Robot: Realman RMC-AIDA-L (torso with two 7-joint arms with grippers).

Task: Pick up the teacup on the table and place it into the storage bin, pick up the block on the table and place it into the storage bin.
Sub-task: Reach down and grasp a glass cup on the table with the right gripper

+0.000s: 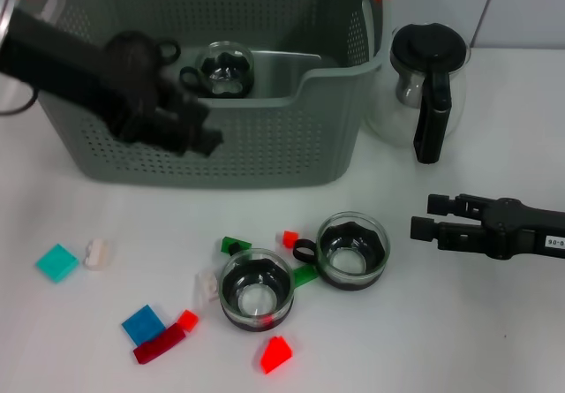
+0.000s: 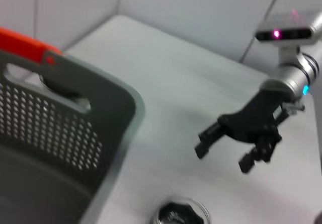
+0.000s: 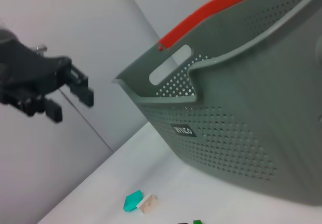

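White tabletop: one teacup [image 1: 228, 68] sits in the storage bin [image 1: 265, 146]; left gripper [image 1: 199, 132] hangs open and empty above its front wall, right gripper [image 1: 422, 218] open beside two teacups [image 1: 353, 250], likely awaiting its turn.

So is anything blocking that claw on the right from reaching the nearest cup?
Nothing visible. The right gripper, open, hovers beside the nearer teacup with only bare table between them. The green block and red block lie on the cup's far side.
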